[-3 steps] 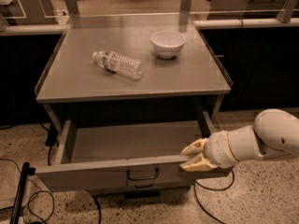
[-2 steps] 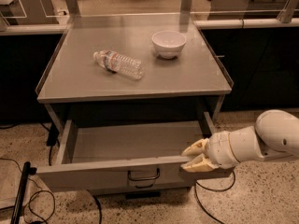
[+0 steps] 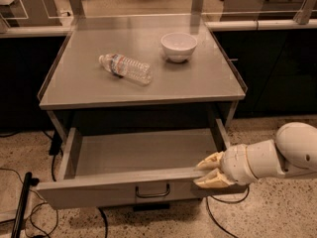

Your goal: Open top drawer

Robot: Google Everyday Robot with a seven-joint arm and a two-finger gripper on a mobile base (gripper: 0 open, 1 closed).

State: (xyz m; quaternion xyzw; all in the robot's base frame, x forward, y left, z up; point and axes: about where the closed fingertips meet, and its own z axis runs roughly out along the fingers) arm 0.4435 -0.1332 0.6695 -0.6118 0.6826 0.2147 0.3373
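The grey metal desk (image 3: 84, 86) stands on a speckled floor with its top drawer (image 3: 99, 191) drawn well out from under the desktop. The shallow grey tray lies bare to us almost to its back wall, and nothing shows inside it. As we read it, the opening asked for is in effect done. What may be left is a last short pull, if the drawer has travel to spare, and getting the robot clear of the front.

The white arm (image 3: 277, 155) reaches in from the right at drawer height. Its hand (image 3: 198, 174) sits at the right end of the drawer front, fingers (image 3: 210, 160) spread, one above the front's upper rim and one below it. We judge it unclamped, though we cannot tell whether either finger touches the metal.

On the desk, well apart from the arm, a clear plastic water bottle (image 3: 126, 68) lies on its side. A white bowl (image 3: 179, 46) stands upright to its right. The small dark loop handle (image 3: 152, 192) hangs at the centre of the front, left of the hand and not held.
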